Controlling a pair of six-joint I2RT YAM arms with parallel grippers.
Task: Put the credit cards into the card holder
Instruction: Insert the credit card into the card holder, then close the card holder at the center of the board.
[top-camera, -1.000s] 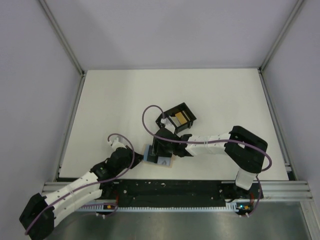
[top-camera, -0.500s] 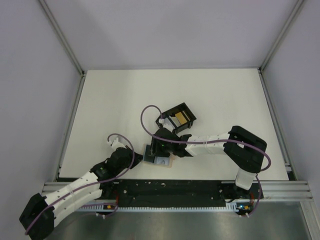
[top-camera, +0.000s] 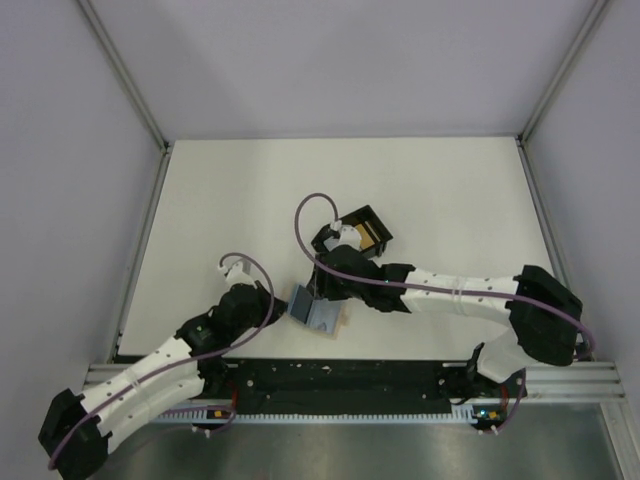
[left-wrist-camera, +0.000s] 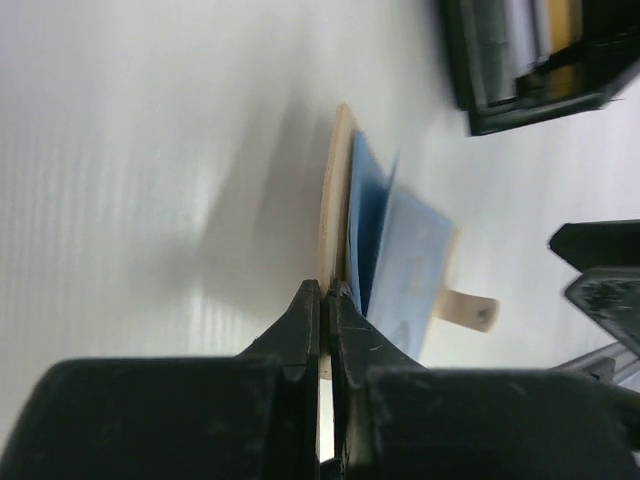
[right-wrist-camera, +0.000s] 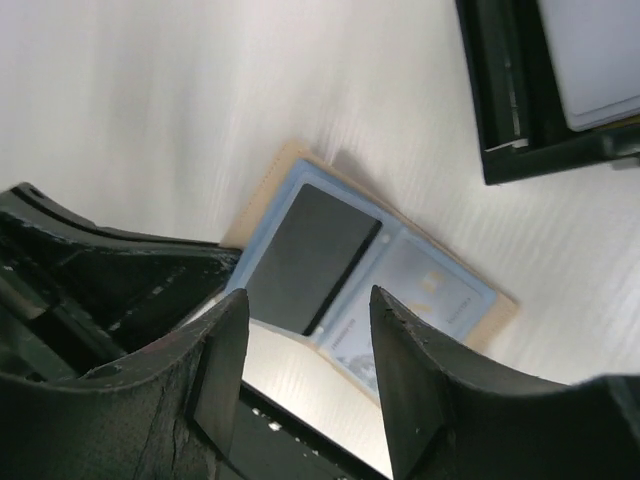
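The card holder (top-camera: 322, 317) is a tan sleeve with a blue lining, lying open near the table's front edge. My left gripper (left-wrist-camera: 327, 290) is shut on the edge of its tan cover (left-wrist-camera: 335, 190), which stands tilted up. In the right wrist view the card holder (right-wrist-camera: 290, 165) shows a dark rectangle (right-wrist-camera: 310, 258) in one pocket and a light blue credit card (right-wrist-camera: 425, 292) in the other. My right gripper (right-wrist-camera: 310, 300) hangs open above it, with nothing between its fingers. More credit cards, one yellow-orange (top-camera: 362, 236), lie in the black tray.
The black square tray (top-camera: 372, 217) stands just behind the card holder, right beside the right wrist. A pale card (right-wrist-camera: 600, 55) lies in it. The holder's tan snap tab (left-wrist-camera: 470, 310) sticks out toward the right gripper. The metal rail runs close along the front.
The right gripper has drawn back off the card holder toward the tray, and its elbow has swung right. The left gripper has risen and tilted the holder's left cover up.
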